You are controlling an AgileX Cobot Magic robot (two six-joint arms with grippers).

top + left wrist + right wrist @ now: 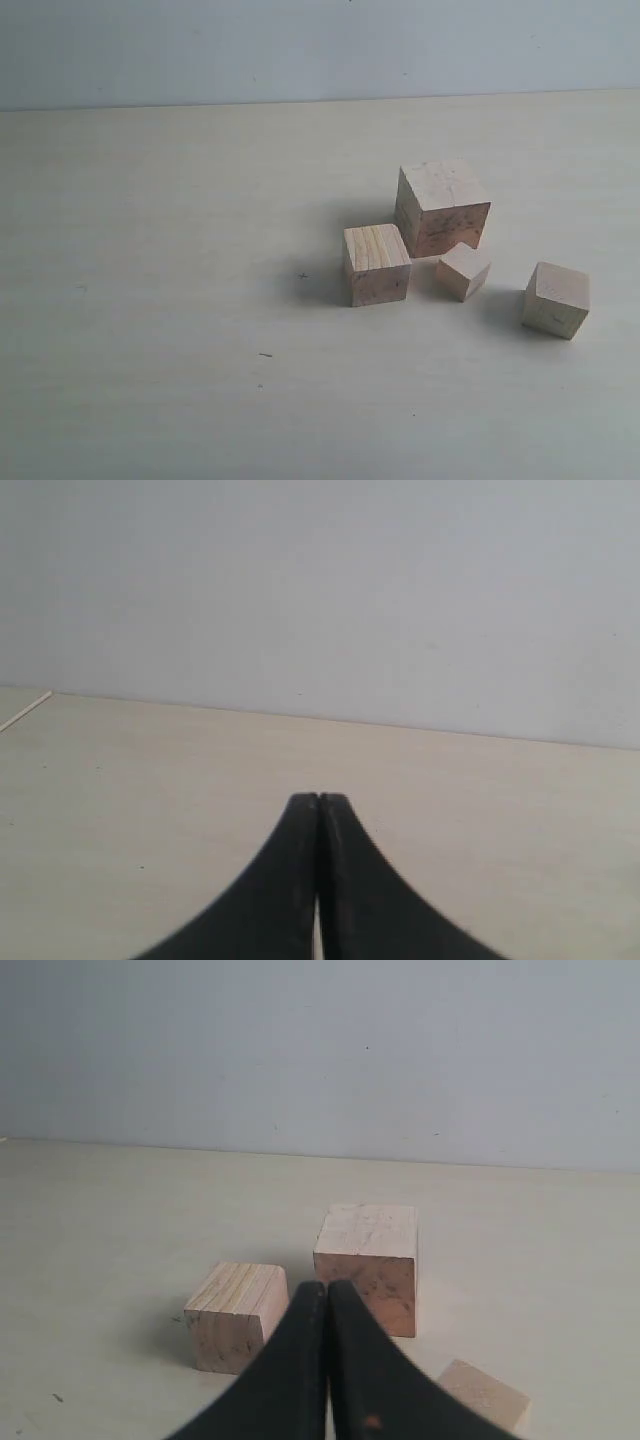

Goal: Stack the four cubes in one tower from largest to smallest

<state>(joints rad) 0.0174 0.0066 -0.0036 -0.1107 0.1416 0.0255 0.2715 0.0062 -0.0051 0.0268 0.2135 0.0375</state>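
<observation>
Four wooden cubes lie apart on the pale table, none stacked. The largest speckled cube [442, 207] stands furthest back. In front of it to the left is the second cube [377, 264]. The smallest pale cube [463, 271] lies tilted beside them, and a pale cube [555, 300] sits alone at the right. No arm shows in the exterior view. In the right wrist view my right gripper [326, 1286] is shut and empty, short of the largest cube [367, 1265], the second cube [234, 1316] and the smallest cube [483, 1394]. My left gripper [318, 798] is shut and empty over bare table.
The pale wooden table [160, 300] runs back to a grey wall [300, 45]. A few small dark marks [304, 276] dot the tabletop left of the cubes.
</observation>
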